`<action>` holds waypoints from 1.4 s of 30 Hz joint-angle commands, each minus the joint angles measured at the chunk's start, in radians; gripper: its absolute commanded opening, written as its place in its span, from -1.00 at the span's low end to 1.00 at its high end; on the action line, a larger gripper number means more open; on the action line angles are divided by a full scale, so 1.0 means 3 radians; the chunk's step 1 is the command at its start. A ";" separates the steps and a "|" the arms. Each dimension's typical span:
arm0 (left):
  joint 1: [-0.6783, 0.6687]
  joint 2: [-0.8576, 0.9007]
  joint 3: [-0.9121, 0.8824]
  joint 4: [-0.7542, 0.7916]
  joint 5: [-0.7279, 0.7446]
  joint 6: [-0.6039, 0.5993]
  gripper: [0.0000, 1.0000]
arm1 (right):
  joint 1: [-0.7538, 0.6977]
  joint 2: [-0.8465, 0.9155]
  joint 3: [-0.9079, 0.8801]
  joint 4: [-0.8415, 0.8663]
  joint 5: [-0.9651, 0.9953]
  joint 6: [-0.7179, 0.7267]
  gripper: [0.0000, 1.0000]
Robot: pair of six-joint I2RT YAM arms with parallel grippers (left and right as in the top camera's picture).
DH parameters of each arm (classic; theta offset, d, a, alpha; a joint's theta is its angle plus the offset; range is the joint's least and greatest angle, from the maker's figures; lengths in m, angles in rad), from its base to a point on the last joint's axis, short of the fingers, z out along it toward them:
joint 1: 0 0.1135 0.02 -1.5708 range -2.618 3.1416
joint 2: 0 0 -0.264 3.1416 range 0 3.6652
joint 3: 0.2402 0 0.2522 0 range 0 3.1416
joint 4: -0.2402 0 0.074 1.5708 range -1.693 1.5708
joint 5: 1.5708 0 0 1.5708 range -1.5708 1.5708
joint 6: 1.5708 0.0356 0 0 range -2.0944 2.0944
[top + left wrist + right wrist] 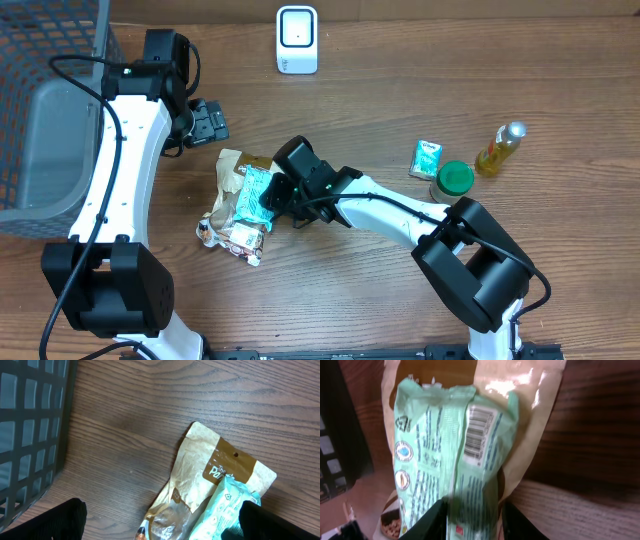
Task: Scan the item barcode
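My right pincer is closing on the mint-green plastic snack packet lying on a tan paper pouch; my left pincer is hovering wide open.

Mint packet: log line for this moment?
right tool closing on mint packet | barcode showing | packet on brown bag | left tool open, empty

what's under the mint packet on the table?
A tan pouch lies under the mint packet, sticking out past its top and right edges in the right wrist view. The packet's barcode faces up. The pouch's middle is covered, and anything beneath the pouch can't be seen.
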 commanded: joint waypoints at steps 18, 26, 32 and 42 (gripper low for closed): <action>-0.0025 0.0004 0.0053 0.0003 -0.0041 0.0039 0.99 | -0.0004 0.0009 -0.0003 -0.0034 0.0070 -0.0010 -0.67; -0.0025 0.0003 0.0053 0.0003 -0.0042 0.0039 1.00 | -0.0005 0.0009 -0.0003 -0.0037 0.0067 -0.0029 -0.92; -0.0025 0.0003 0.0053 0.0003 -0.0041 0.0039 1.00 | -0.0036 0.0001 -0.0001 -0.0089 -0.0084 -0.0598 -0.93; -0.0025 0.0003 0.0053 0.0003 -0.0041 0.0039 1.00 | -0.0298 -0.0298 -0.0001 -0.0338 -0.0429 -0.0905 -0.93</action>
